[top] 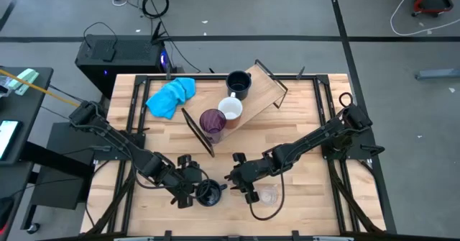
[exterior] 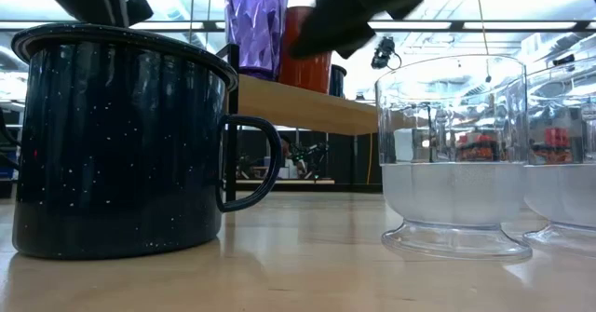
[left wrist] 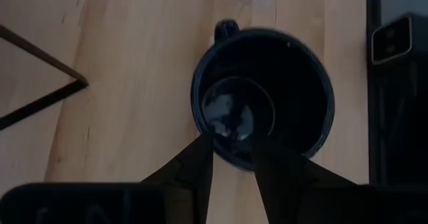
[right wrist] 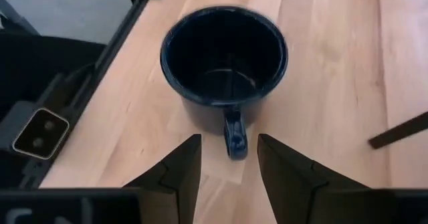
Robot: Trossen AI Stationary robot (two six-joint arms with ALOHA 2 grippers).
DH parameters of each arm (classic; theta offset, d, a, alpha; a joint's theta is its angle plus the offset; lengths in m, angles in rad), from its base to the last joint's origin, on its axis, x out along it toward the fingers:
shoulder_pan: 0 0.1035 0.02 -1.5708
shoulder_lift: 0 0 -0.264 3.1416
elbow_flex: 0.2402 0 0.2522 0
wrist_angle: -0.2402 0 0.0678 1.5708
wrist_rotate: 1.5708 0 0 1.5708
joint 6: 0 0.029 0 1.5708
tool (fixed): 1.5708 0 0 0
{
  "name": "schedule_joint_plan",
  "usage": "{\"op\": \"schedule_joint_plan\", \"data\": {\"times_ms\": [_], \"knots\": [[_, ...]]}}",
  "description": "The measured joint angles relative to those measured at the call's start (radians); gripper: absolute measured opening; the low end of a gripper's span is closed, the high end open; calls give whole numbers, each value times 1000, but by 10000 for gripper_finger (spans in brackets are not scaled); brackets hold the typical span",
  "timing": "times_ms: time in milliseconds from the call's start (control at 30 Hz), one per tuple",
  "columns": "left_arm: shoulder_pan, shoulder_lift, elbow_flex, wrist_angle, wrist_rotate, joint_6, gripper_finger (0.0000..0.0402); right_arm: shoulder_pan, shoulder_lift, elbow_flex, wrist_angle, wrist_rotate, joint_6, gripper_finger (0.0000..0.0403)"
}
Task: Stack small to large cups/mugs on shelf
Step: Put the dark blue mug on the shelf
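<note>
Plank surface (top: 302, 126) over grey floor, navy mug (top: 209, 193) between left hand (top: 192, 186) and right hand (top: 238, 178), both released, shelf (top: 262, 90) behind.

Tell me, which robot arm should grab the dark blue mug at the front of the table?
Probably the left. The left gripper is right beside the navy mug, its open fingers just above the rim. The right gripper is open too, facing the handle without reaching it.
</note>
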Motion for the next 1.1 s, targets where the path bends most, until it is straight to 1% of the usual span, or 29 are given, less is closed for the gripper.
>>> {"op": "schedule_joint_plan", "data": {"times_ms": [200,400,500,633,767,933,1100], "knots": [[-21,-3,0,-15,15,-24,111,-17,29,-2,55,-13,-25,154],[-80,-3,0,-63,76,-118,108,-24,26,-2,54,-16,-55,154],[-122,-2,-3,-86,80,-176,104,-29,22,-2,57,-16,-59,154],[-156,23,-39,-39,72,-248,95,-30,22,-2,47,-18,-57,154],[-158,75,-69,25,74,-277,83,-30,22,-2,43,-18,-60,154],[-143,146,-71,118,91,-271,74,-36,22,-2,32,-18,-60,154],[-119,219,-71,212,114,-241,75,-42,22,-2,20,-18,-60,154]]}}
